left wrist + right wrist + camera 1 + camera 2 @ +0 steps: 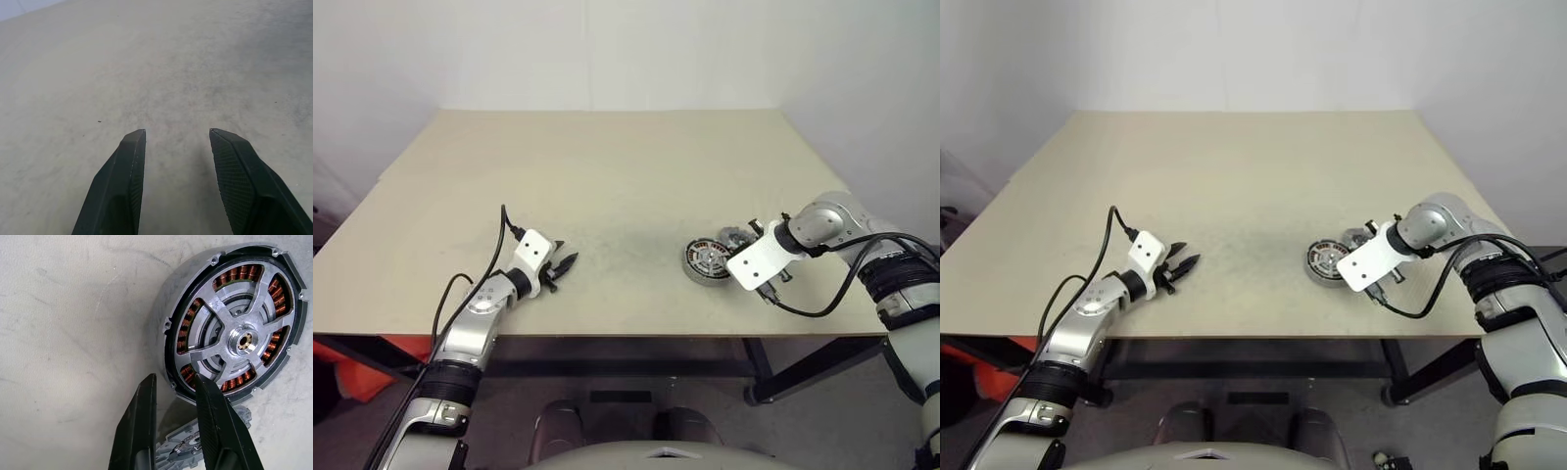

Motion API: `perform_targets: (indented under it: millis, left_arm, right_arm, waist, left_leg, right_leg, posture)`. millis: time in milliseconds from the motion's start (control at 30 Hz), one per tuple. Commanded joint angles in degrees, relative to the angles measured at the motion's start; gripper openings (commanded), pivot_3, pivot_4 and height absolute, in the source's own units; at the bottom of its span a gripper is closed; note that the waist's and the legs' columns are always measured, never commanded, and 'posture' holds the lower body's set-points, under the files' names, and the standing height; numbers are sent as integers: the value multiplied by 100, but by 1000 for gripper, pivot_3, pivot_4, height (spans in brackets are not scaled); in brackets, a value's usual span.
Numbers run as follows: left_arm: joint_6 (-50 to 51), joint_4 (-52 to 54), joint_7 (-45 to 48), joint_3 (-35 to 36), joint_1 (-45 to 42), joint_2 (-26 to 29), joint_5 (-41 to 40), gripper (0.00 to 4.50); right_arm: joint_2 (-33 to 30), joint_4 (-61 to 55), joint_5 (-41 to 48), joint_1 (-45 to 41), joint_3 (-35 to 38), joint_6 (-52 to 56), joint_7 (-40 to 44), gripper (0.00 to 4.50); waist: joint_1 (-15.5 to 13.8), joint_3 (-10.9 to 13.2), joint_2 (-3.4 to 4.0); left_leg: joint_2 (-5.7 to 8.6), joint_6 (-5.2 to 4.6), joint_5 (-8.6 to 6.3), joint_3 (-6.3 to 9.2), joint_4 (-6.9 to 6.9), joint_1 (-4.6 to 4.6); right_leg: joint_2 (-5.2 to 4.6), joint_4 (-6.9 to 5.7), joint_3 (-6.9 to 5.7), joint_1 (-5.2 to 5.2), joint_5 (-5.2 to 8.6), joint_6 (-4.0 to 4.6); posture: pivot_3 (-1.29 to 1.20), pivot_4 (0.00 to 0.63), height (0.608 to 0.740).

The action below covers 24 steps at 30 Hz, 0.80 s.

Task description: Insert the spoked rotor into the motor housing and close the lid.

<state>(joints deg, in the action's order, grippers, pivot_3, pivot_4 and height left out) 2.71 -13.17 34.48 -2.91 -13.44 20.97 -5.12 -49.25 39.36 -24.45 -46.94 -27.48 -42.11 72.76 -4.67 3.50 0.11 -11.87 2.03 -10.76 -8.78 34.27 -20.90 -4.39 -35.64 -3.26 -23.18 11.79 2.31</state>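
Rotor (pixel 234 335) sits seated inside the housing (pixel 172 308), its spokes crossing the ring of copper windings, on the right side of the tabletop (pixel 607 176) near the front edge. The right gripper (pixel 175 382) points steeply down just beside the housing, its jaws drawn close with a narrow gap between them and nothing pinched; one finger overlaps the housing's rim in the wrist view. The lid (pixel 195 448) is tilted up on edge beside the housing, partly hidden behind those fingers. Well apart on the left, the left gripper (pixel 177 134) hovers low over bare tabletop, jaws spread and empty.
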Motion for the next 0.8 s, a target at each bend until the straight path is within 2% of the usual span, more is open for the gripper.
perform_targets:
  millis: [33,100,367,433,567,700,800]
  left_arm:
    - [-76,173,-30,69,-79,35,-16,2194]
    - [-84,153,-32,69,-91,33,-12,2194]
    - [-111,99,-38,58,-111,13,-3,2194]
    - [-115,103,-46,53,-98,3,0,2194]
    - [-115,106,-73,50,-87,-16,1,2194]
    - [-116,106,-95,55,-84,-36,8,2194]
    - [-123,107,-102,80,-74,-28,8,2194]
  right_arm:
    - [4,94,-110,-139,-26,-33,-88,393]
    - [5,113,-128,-155,-23,-61,-145,3]
    - [65,71,17,-134,104,78,-299,3]
    - [181,-129,353,-51,276,612,-162,3]
    - [623,-971,1192,135,736,2527,215,3]
    - [814,-1497,1237,120,767,3075,177,3]
    - [883,-1647,1155,54,675,2994,48,3]
  waist:
    - [27,0,-3]
    - [52,0,-1]
    - [72,0,-3]
    - [82,0,-3]
    - [120,4,1]
    - [103,7,9]
    - [56,7,8]
  left_leg:
    - [0,0,0,0,0,1]
    - [0,0,0,1,1,3]
    - [0,-1,0,2,2,-6]
    - [0,-1,-1,2,2,-7]
    - [-1,0,0,1,2,-6]
    - [-2,1,1,3,0,-13]
    - [-2,1,1,3,0,-18]
  right_leg:
    - [0,0,0,2,1,-1]
    - [0,0,0,4,3,-5]
    - [-1,2,0,3,-17,29]
    - [0,2,0,1,-17,29]
    - [10,1,0,0,-14,24]
    - [13,-8,0,-18,-20,34]
    - [8,0,0,-17,-21,37]
  posture:
    - [0,0,740]
    - [0,0,740]
    - [0,0,740]
    - [0,0,740]
    - [0,0,740]
    - [0,0,740]
    - [0,0,740]
